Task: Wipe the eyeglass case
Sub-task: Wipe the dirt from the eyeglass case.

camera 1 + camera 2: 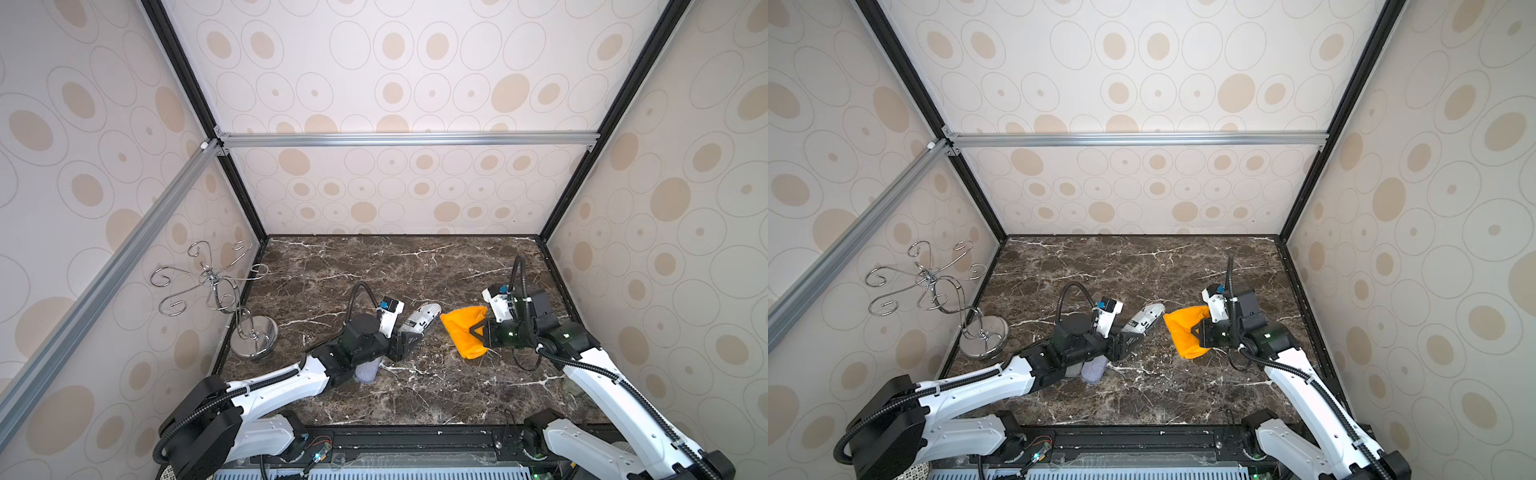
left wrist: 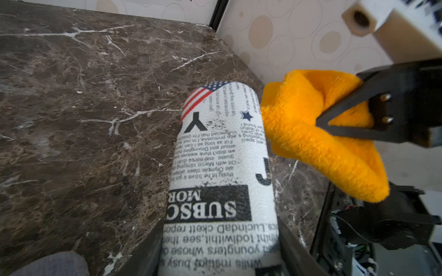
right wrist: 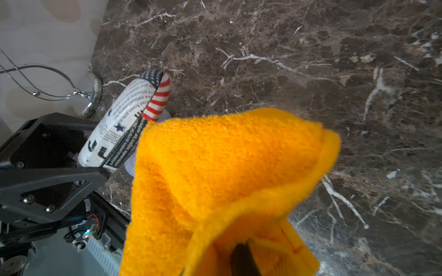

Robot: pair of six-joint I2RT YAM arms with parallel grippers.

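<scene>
Grip explains the layout. The left end effector (image 1: 409, 340) is clamped shut on the near end of the white, newspaper-print eyeglass case (image 1: 420, 321), with its 2 black fingers (image 2: 143, 253) pressing the case's sides in the left wrist view. The rest of the case juts straight out ahead of that end effector. Judging by the right wrist view, it is angled up off the brown marble tabletop (image 1: 415, 266). Held by 1 end like this, most of the printed surface is bare and reachable, including the flag-patterned tip, and the case should not roll or slide under rubbing.

The right end effector (image 1: 478, 332) is closed tight on a bunched fold of the fluffy orange terry cloth (image 1: 461, 332). The loose part spreads ahead of its fingertips as a soft pad, so fabric rather than plastic meets the case. That pad sits just beside the case's far end, on the side facing the right end effector. In the left wrist view its edge seems to brush the case, though both top views leave that unsettled.

Wiping looks to be at the point of first contact, with strokes along the case's length not yet made. Well off to the outer side of the left end effector stands a chrome wire stand with curled hooks (image 1: 257, 334). A small pale grey pad (image 1: 1095, 370) lies under the left arm, clear of the work.
</scene>
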